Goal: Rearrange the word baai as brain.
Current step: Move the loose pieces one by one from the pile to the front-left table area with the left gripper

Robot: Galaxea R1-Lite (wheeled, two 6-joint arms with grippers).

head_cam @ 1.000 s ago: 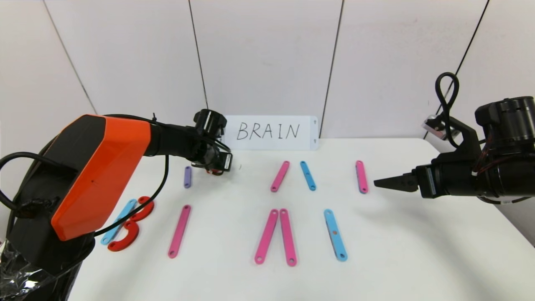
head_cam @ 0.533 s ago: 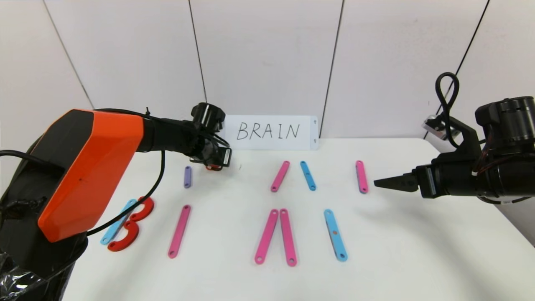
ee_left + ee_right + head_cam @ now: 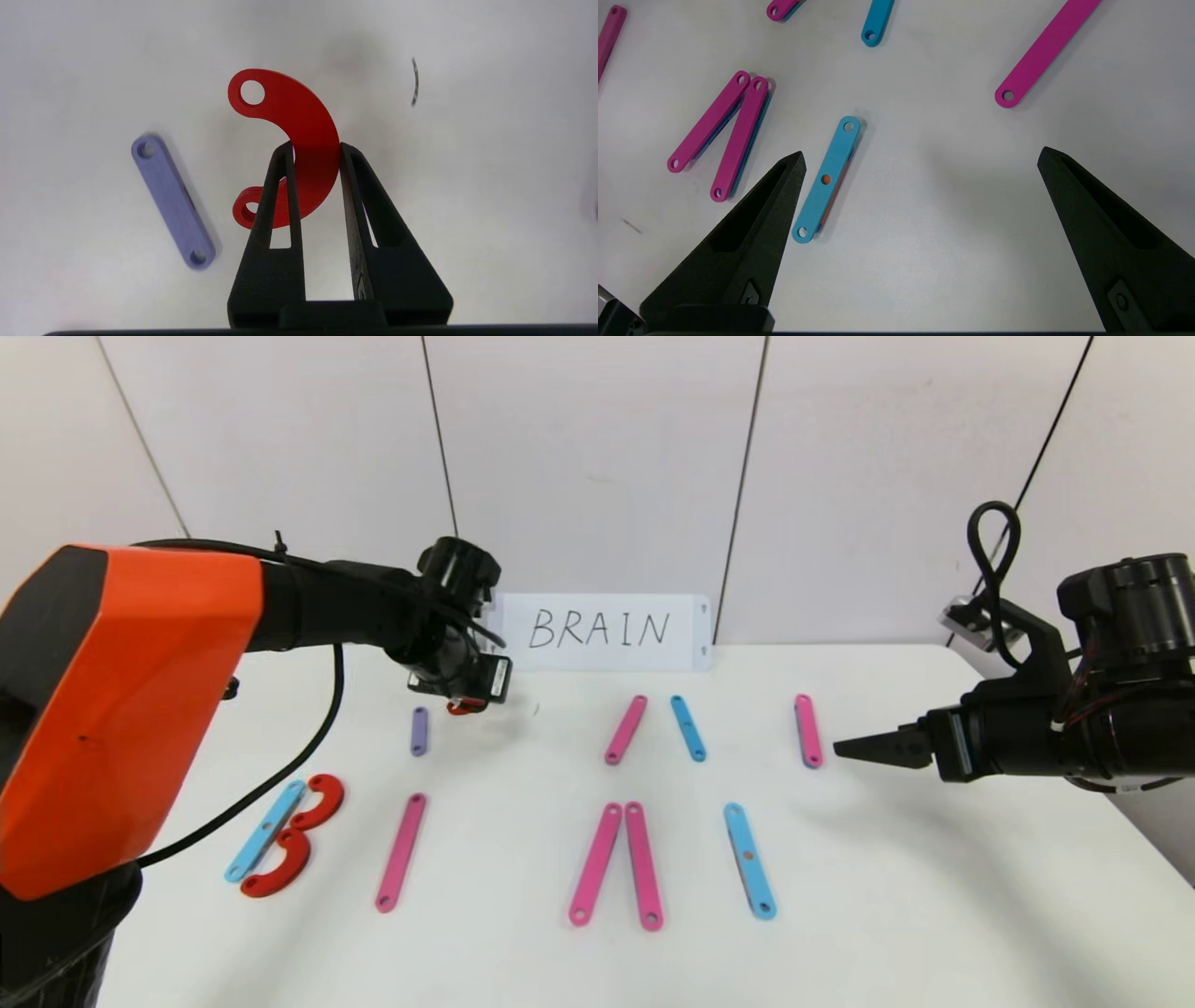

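Left gripper (image 3: pixel 316 151) far out over the table (image 3: pixel 896 896), jaws clamped on a red C-shaped curve (image 3: pixel 299 140), one end of that curve partly hidden behind a finger (image 3: pixel 275 205) in the left wrist view. In the head view, only a sliver of red visible under the wrist. Just beside the held curve and lower, flat on the table, a short purple strip (image 3: pixel 419 731). Well nearer the robot than that gripper: a light-blue strip (image 3: pixel 265 830) with two red curves (image 3: pixel 297 835) touching it, forming a B, and a long pink strip (image 3: pixel 400 851) to its right. Behind the gripper, against the wall, a white card (image 3: pixel 602 632) with BRAIN handwritten, its left edge covered by the wrist. Farther right, a pink-and-blue strip pair (image 3: pixel 653 728) apart at the far row, two pink strips (image 3: pixel 616 863) meeting in a point nearer. Close to the right gripper (image 3: pixel 854 747): a pink strip (image 3: pixel 808 730) just beside its tip, a long light-blue strip (image 3: pixel 748 861) lower. Right gripper raised, spread wide, gripping nothing; its fingertips cut off by nothing, arm body cropped at the frame edge.
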